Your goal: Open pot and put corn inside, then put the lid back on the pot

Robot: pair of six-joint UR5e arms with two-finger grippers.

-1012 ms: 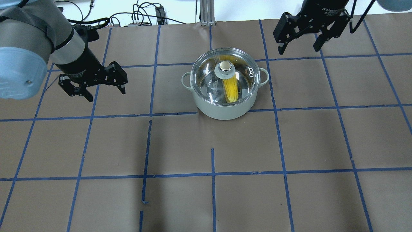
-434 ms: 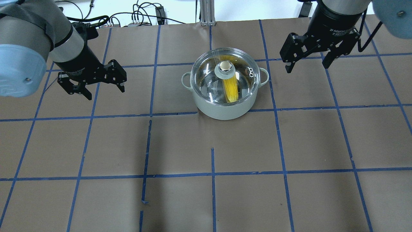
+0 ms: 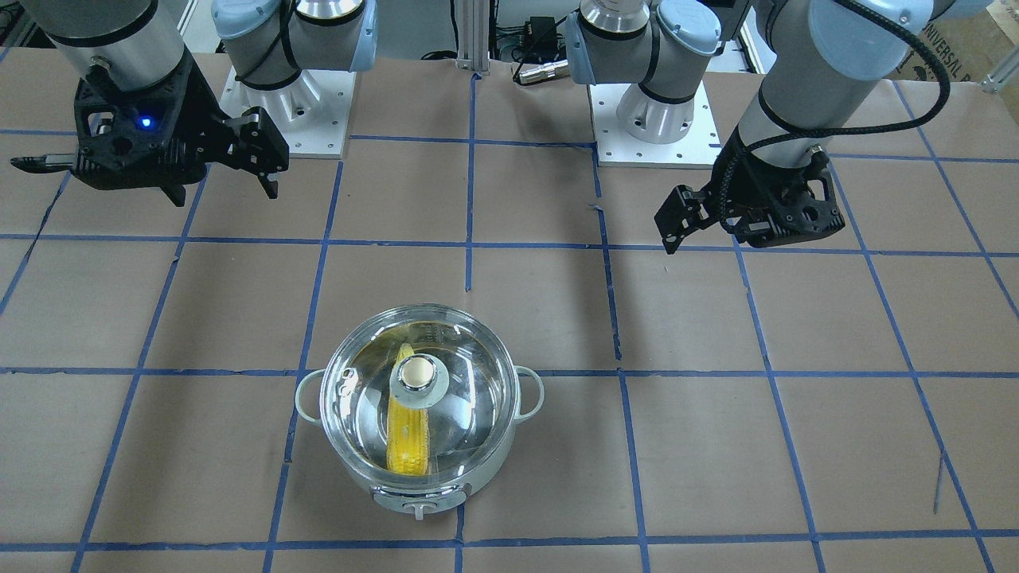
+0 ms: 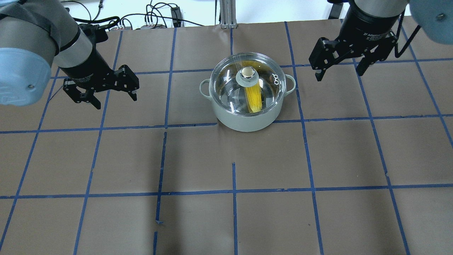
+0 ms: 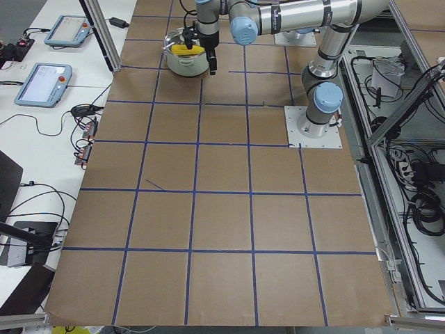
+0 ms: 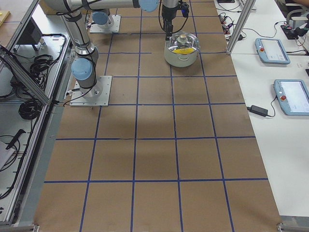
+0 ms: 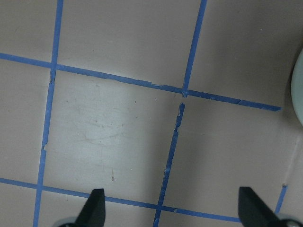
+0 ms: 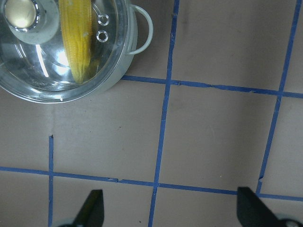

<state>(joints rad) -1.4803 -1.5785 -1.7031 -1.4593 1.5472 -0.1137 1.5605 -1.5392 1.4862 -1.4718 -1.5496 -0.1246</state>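
Observation:
The pot (image 4: 244, 120) stands on the brown table, mid-far. The glass lid (image 4: 230, 85) sits closed on it, with its beige-topped knob (image 4: 247, 74) in the middle. The corn (image 4: 253, 97) lies inside, seen through the glass, and also shows in the front view (image 3: 407, 430) and the right wrist view (image 8: 78, 42). My left gripper (image 4: 116, 102) is open and empty, well left of the pot. My right gripper (image 4: 339, 75) is open and empty, right of the pot and above the table. In the left wrist view only the pot's edge (image 7: 299, 94) shows.
Blue tape lines grid the table. Cables (image 4: 155, 17) and an aluminium post (image 4: 226, 14) sit at the far edge. The arm bases (image 3: 653, 119) stand on white plates on the robot's side. Teach pendants (image 6: 273, 48) lie on the side bench.
My right gripper has moved down and right in the overhead view, staying open. My left gripper has shifted only slightly. The pot, lid and corn have not moved.

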